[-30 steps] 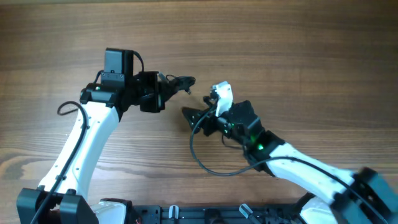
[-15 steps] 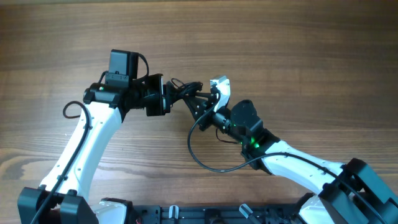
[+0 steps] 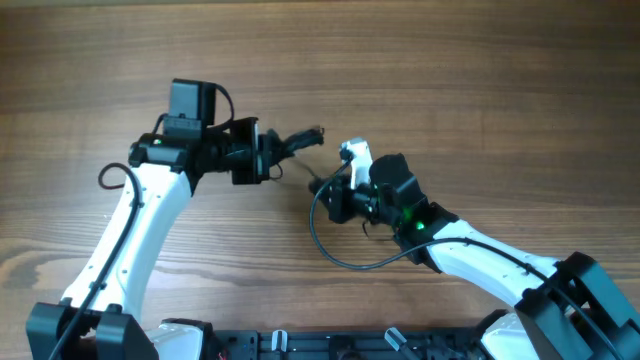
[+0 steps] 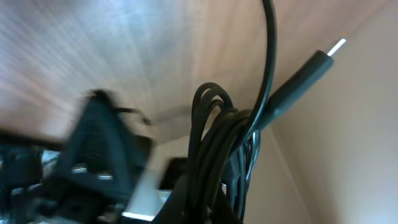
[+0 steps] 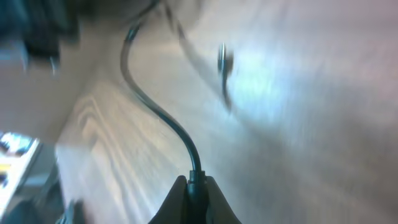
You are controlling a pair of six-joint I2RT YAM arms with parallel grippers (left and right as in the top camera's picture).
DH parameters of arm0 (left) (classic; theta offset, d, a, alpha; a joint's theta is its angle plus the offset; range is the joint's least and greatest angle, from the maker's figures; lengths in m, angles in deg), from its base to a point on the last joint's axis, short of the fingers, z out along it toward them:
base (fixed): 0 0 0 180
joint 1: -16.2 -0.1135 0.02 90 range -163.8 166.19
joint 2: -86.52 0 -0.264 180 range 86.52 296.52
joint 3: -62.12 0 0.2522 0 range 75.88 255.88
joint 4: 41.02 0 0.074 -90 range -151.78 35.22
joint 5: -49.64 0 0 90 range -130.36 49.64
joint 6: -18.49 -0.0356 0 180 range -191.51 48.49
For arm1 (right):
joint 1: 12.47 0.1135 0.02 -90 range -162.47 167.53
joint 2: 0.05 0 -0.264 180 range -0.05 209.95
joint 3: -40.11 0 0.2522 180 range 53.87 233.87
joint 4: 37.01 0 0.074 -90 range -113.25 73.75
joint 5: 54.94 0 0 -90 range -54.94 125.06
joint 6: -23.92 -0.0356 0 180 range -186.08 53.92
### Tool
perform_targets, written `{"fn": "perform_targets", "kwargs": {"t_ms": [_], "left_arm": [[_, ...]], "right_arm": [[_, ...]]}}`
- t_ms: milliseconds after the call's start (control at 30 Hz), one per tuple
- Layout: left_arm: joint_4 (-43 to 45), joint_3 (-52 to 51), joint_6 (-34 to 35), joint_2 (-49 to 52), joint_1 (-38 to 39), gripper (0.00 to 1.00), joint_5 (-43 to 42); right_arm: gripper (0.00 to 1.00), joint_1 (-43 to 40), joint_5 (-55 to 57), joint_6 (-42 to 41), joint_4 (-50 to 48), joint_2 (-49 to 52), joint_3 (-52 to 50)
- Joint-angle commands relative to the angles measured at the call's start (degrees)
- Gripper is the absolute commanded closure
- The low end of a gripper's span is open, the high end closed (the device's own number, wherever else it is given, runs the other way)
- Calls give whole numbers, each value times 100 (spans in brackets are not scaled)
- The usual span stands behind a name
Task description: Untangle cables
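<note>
The cables (image 3: 303, 139) are a small black bundle held well above the table, with my left gripper (image 3: 285, 147) shut on it. In the left wrist view the bundle (image 4: 214, 143) loops up from between my left gripper (image 4: 214, 210), and a plug (image 4: 298, 84) with a silver tip points up right. My right gripper (image 3: 322, 188) sits just right of and below the bundle. In the right wrist view my right gripper (image 5: 196, 190) is shut on the end of one thin black cable (image 5: 163, 118), which curves away up left.
The wooden table (image 3: 480, 80) stretches all round. A thicker black arm cable (image 3: 335, 258) loops beside the right arm, and another (image 3: 105, 175) beside the left arm. A black frame (image 3: 300, 345) runs along the front edge.
My right gripper was open, reached in to the bundle, shut on a cable end, and pulled back down. The left arm shifted slightly back to the left with the bundle.
</note>
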Motion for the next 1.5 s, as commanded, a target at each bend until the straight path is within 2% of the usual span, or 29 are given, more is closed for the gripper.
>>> {"fn": "perform_targets", "kwargs": {"t_ms": [0,100,133,167,267,333,400,433,500,633,733,867,900,1067,1133,1167,1233,1267,1367,1467], "left_arm": [[352,50,-1099,-22,-256,96,-146],[413,50,-1952,-22,-352,93,-107],[413,50,-2315,-22,-382,91,-105],[413,50,-2673,-22,-396,90,-107],[413,50,-3888,-22,-398,87,-105],[409,50,-4559,-22,-396,90,-107],[409,50,-5016,-22,-396,92,-109],[407,50,-5289,-22,-391,95,-109],[404,50,-6030,-22,-337,96,-109],[352,50,-7464,-22,-37,96,-160],[299,50,-8325,-22,350,96,-398],[245,50,-9016,-22,844,96,-433],[262,50,-9079,-22,935,96,-431],[393,50,-9160,-22,1108,96,-433],[396,50,-9162,-22,1047,96,-396],[393,50,-9158,-22,990,89,-330],[389,50,-9038,-22,796,60,-282],[391,50,-8793,-22,664,53,-280],[391,50,-8240,-22,310,37,-278],[391,50,-7622,-22,35,33,-280]], "right_arm": [[96,-37,-850,-17,348,66,-2],[94,-181,-850,94,610,37,-2],[85,-328,-831,214,767,7,-2],[72,-461,-826,317,890,-28,-2],[22,-1113,-835,354,1150,-129,-2],[0,-1569,-944,232,1176,-179,-2],[0,-1888,-1259,234,1058,-210,-2],[1,-2122,-1714,216,844,-221,-2],[0,-2361,-2518,-55,361,-219,-2],[0,-2332,-3560,-181,-568,-219,-2],[0,-2218,-3783,-586,-833,-219,-2],[0,-2144,-3788,-1276,-1032,-214,-2],[5,-2114,-3788,-1410,-1069,-214,-2],[69,-1963,-3733,-1023,-1078,-190,-2],[92,-1961,-3602,-909,-1080,-186,-2],[96,-1963,-3510,-796,-1075,-186,-2],[96,-1963,-3252,-776,-1064,-186,-2],[96,-1961,-3112,-813,-1082,-186,-2],[96,-1961,-2850,-907,-1080,-186,-2],[96,-1961,-2739,-931,-1080,-186,-2]]}}
